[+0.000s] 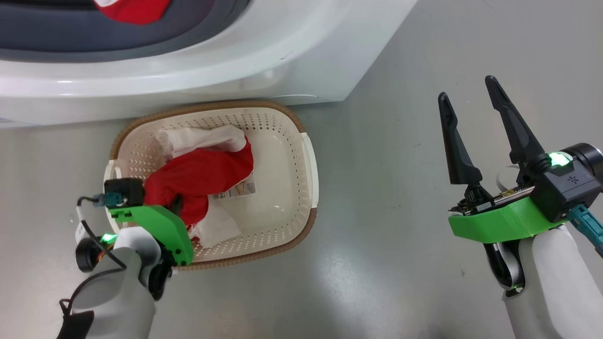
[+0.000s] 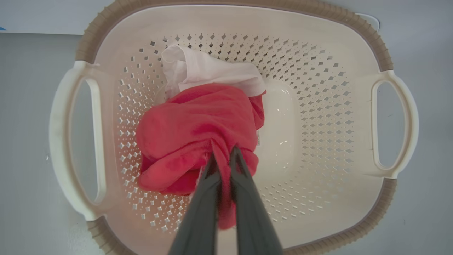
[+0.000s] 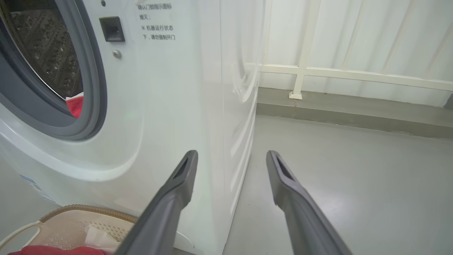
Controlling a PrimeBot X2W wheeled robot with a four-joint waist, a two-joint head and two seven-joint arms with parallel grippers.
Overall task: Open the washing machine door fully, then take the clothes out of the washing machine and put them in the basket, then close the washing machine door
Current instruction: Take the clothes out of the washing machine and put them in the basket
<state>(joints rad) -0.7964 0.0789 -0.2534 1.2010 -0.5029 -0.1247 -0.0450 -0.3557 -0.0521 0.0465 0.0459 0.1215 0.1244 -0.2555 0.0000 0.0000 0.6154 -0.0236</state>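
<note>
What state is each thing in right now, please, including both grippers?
washing machine, opening uncovered, drum exposed.
red garment in the drum, not yet taken out.
basket, upright on the floor before the washing machine, partly filled.
red garment in the basket, bunched, pinched at one fold.
white piece, crumpled, partly under that red garment.
left gripper, shut on the red garment in the basket.
right gripper, open, empty.

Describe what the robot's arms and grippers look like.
The left forearm and right forearm are pale grey-white, each ending in a bright green bracket, a black housing with a glowing green light and a teal plug. The right gripper and left gripper have two long, dark, tapered fingers. A black cable loops along the left wrist.
</note>
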